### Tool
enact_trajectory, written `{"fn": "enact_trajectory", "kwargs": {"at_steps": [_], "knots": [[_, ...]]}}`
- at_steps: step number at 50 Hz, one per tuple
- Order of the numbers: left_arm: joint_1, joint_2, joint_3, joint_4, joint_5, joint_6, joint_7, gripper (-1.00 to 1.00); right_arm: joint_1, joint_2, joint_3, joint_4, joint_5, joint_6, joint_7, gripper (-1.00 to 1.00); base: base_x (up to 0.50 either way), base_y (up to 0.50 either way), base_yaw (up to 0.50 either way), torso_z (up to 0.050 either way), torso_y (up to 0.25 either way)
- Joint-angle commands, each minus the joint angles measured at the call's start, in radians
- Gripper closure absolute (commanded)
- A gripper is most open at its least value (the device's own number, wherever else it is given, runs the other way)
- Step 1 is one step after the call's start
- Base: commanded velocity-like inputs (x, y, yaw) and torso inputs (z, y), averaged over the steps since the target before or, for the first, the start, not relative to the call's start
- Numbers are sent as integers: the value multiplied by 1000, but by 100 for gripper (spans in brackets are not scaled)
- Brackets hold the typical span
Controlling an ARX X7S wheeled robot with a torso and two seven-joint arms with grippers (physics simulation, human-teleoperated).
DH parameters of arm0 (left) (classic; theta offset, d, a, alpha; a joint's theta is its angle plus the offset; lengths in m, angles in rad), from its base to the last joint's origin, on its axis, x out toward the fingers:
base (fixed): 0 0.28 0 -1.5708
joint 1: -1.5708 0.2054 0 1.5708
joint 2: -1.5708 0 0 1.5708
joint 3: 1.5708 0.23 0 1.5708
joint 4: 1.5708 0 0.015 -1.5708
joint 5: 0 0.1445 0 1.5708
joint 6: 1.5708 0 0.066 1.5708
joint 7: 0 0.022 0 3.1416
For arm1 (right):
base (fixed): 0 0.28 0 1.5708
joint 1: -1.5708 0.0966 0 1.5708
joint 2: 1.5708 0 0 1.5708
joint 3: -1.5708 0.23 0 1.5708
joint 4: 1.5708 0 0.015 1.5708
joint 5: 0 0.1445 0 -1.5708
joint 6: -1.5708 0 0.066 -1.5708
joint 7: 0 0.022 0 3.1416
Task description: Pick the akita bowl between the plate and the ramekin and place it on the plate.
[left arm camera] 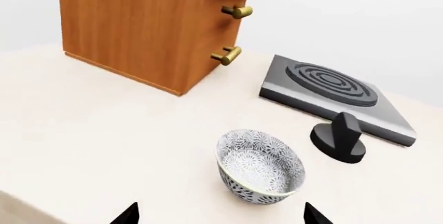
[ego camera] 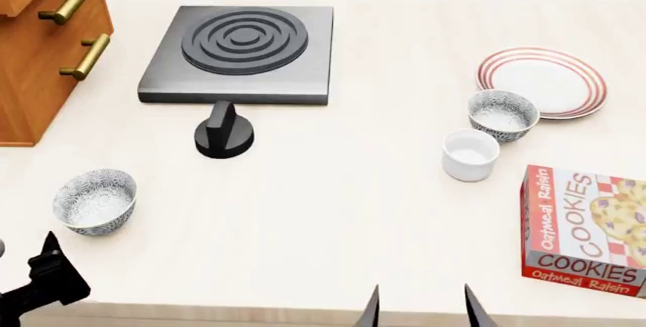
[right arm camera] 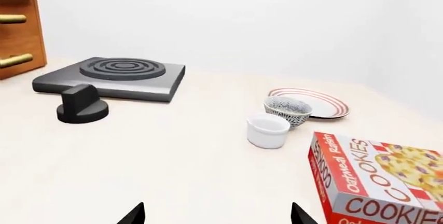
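Right gripper spread, empty. Advise approaching the grey-speckled akita bowl between the red-ringed white plate and the plain white ramekin, not the lookalike bowl on the left.

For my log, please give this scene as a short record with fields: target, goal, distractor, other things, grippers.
target: akita bowl, between plate and ramekin
goal: plate, bare
distractor: second speckled bowl, near left gripper
other things: cookie box, hotplate, black knob, wooden cabinet
grippers: left open; right gripper open; both hold nothing
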Motion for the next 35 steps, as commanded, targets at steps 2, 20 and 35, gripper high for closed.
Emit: {"fn": "enact_trajectory", "kwargs": {"at_steps": [2, 20, 35], "knots": [[-49, -35, -55, -66, -16, 3, -24, -100, 78, 30, -23, -196, -24, 236, 20, -100, 0, 0, 0, 0, 0], [-49, -50, -105, -137, -20, 72, -38, -100, 312, 95, 4, -483, 3, 522, -30, -100, 0, 0, 0, 0, 0], [-56, -55, -99, -158, -26, 82, -40, -100, 318, 100, 31, -444, 24, 465, -31, -100, 0, 0, 0, 0, 0]]}}
